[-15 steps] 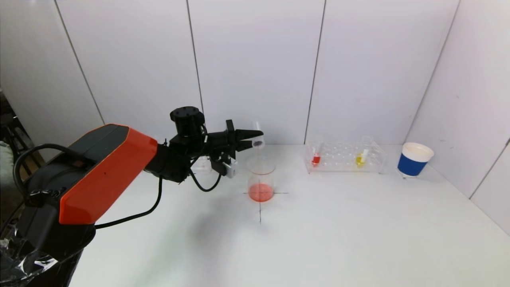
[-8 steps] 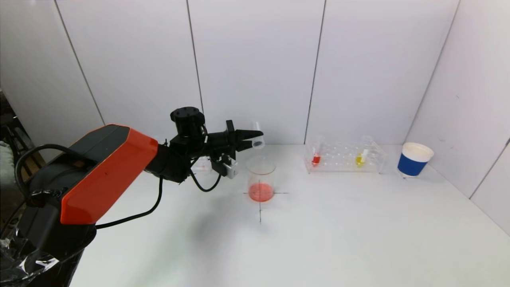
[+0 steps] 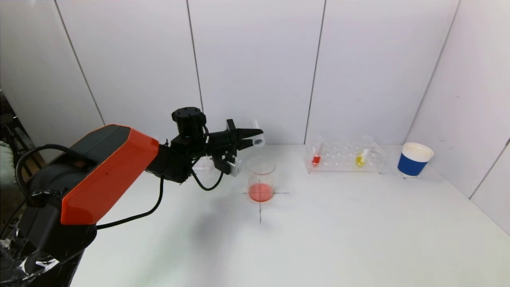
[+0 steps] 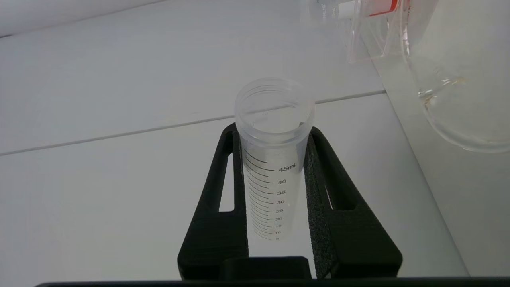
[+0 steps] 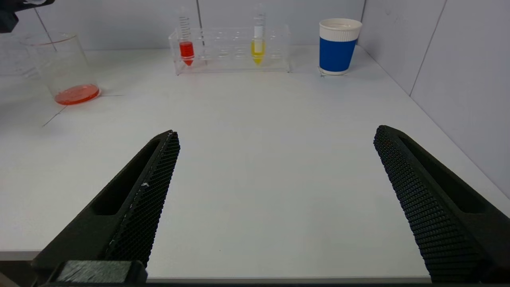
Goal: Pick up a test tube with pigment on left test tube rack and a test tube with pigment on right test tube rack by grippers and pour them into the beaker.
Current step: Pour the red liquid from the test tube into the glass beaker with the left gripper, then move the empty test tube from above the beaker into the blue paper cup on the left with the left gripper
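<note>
The clear plastic test tube (image 4: 273,159) with printed graduations is empty and lies almost level, clamped between the black textured jaws of the left gripper (image 3: 250,139), just above the glass beaker (image 3: 261,179) holding red liquid. The right gripper (image 5: 275,199) waits high, well right of the beaker, jaws wide.

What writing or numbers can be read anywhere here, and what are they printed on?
"45mL", "40", "35", "30", "25", "20": scale on the empty test tube clamped in the left gripper.
The lowest scale numbers on that tube: too blurred to read.
Marks on the red-pigment tube and yellow-pigment tube in the rack: too small to read.
Blue paper cup, beaker: no readable text.
</note>
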{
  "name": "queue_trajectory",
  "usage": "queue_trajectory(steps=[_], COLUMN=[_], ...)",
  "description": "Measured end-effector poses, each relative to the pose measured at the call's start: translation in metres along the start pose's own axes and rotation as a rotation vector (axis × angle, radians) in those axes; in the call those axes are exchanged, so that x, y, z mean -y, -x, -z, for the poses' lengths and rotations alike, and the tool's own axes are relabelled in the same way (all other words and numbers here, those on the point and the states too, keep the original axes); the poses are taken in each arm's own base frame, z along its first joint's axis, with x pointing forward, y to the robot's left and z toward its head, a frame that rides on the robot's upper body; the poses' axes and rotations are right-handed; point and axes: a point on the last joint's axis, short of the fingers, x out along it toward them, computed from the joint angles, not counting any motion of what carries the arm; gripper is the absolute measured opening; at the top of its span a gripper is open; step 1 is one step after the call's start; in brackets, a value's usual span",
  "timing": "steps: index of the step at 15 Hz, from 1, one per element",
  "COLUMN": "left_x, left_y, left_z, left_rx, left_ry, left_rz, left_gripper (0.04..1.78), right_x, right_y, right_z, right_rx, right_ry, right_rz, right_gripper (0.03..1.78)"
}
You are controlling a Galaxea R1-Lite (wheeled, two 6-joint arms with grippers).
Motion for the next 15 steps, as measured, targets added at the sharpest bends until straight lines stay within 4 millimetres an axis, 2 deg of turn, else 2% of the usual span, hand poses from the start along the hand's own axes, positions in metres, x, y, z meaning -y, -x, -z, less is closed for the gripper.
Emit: queue_trajectory(steps=[3,9,11,15], left_x=[-0.014,-0.073,-0.095,-0.124], left_y=[-0.001,0.002,0.006,0.026], left_z=[0.002,0.013,0.015,0.017], left_rx=[-0.112,-0.463,-0.600,-0.801], left_ry=[0.085,0.363,0.494,0.807], left_rz=[-0.012,-0.143,-0.234,-0.354], left_gripper=[0.44,0.44,0.44,0.44], right_x=[0.000,0.000,0.000,0.000], right_y=[0.000,0.000,0.000,0.000], right_z=[0.000,0.000,0.000,0.000], right_rx=[0.000,0.000,0.000,0.000], right_ry=[0.000,0.000,0.000,0.000], right_rz=[0.000,0.000,0.000,0.000], right_gripper=[1.77,1.77,1.77,1.77])
